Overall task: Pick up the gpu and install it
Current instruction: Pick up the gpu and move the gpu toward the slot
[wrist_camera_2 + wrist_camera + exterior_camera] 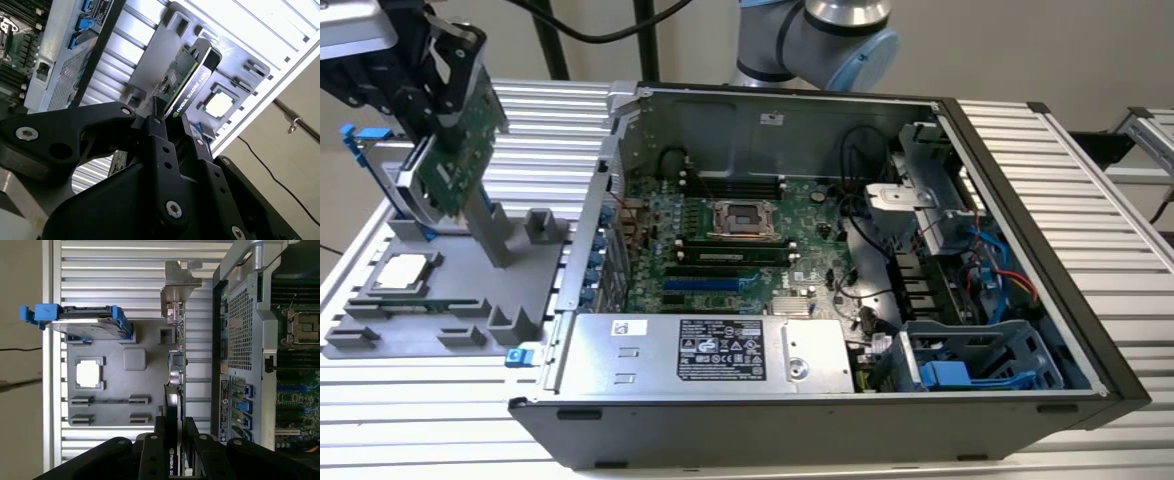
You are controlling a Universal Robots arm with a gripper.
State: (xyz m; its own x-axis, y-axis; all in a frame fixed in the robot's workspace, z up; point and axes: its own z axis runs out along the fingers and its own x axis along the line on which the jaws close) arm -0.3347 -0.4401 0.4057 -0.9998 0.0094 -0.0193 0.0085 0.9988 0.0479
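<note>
At the exterior view's left, your gripper (443, 105) is clamped on the gpu (460, 150), holding it tilted, bracket end toward the back, over the gray tray (360, 335) where the CPU chip (403, 270) lies. To the right, the open computer case (1047, 250) lies on the slatted bench (1101, 190), its motherboard (734, 250) exposed.

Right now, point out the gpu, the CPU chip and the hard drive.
gpu (458, 145), exterior view, on its green circuit board face.
CPU chip (89, 375), first wrist view, centre of its silver top.
hard drive (82, 329), first wrist view, on its silver casing.
</note>
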